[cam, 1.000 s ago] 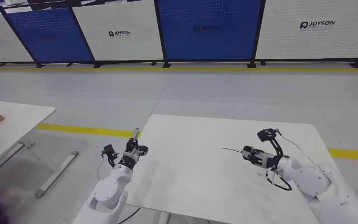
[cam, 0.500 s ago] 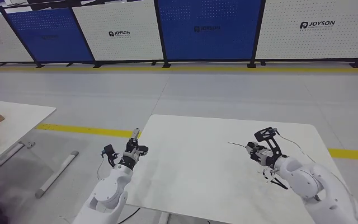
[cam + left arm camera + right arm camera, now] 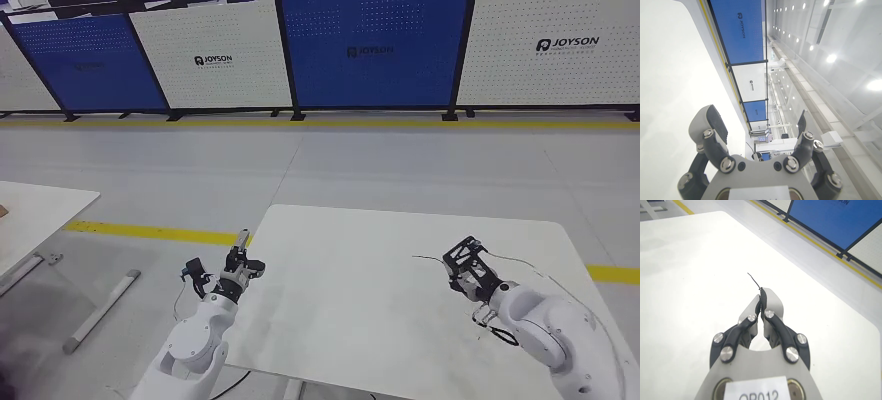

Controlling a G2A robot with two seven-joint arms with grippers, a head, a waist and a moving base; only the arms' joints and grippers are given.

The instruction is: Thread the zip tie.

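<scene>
A thin black zip tie [image 3: 754, 280] is pinched between the fingers of my right gripper [image 3: 761, 295]. Its pointed tail sticks out past the fingertips, over the white table [image 3: 696, 275]. In the top view the right gripper [image 3: 452, 267] is over the right half of the table [image 3: 350, 300], and the zip tie's tail [image 3: 428, 259] points left toward the middle. My left gripper [image 3: 758, 113] is open with nothing between its pads. It hangs by the table's left edge in the top view, where the left gripper [image 3: 241, 247] points toward the far side.
Blue and white panels [image 3: 370, 50] stand across the floor behind the table. A yellow floor line [image 3: 150, 232] runs past the table's far left corner. Part of a second white table [image 3: 30, 215] stands at the far left.
My right gripper has drawn a little to the right and turned at the wrist, carrying the zip tie's tail with it. The left arm has not moved.
</scene>
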